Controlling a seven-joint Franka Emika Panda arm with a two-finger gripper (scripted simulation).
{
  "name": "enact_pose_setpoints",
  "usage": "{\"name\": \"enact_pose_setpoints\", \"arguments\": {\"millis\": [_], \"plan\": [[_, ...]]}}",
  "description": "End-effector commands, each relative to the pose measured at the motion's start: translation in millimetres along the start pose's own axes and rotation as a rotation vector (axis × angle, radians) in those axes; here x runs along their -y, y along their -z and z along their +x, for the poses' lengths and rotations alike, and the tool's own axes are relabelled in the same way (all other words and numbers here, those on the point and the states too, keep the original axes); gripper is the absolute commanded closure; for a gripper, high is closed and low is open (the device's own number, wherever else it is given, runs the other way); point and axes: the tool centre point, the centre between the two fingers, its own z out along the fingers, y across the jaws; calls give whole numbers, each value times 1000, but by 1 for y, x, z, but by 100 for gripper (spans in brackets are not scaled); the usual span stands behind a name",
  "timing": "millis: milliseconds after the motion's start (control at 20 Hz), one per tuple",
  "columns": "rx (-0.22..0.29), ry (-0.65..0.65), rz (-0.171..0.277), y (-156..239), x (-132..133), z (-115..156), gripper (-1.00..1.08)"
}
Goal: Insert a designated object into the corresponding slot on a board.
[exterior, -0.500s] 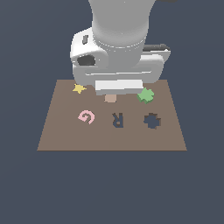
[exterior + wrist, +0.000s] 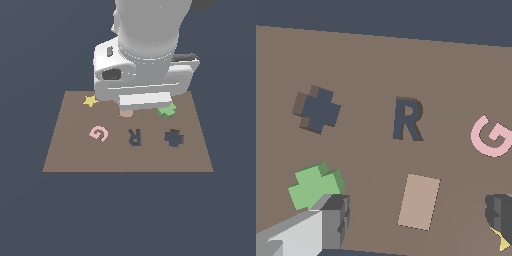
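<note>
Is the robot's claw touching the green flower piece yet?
Cannot tell. In the wrist view one finger overlaps the green piece at its edge, but height is unclear. The exterior view does not settle it either.

a bulky white rounded arm (image 2: 150,30) ends in a boxy white hand with dark grey fingers (image 2: 336,215).

One board (image 2: 70,150) was counted, bearing four pieces: one green piece (image 2: 313,185), one yellow star (image 2: 90,101), one pink G (image 2: 99,133), one tan rectangle (image 2: 419,201); two cut-outs were counted: one flower-shaped slot (image 2: 174,138), one R-shaped cut-out (image 2: 134,136).
</note>
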Motion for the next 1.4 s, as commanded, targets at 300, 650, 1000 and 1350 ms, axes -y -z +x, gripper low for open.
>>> {"name": "enact_pose_setpoints", "arguments": {"millis": [300, 650, 1000, 1350], "plan": [[-21, 167, -5, -40, 56, -13, -92], [-37, 293, -10, -71, 96, -28, -92], [-43, 339, -13, -84, 109, -35, -92], [-42, 333, -14, -83, 108, -34, -92]]}}
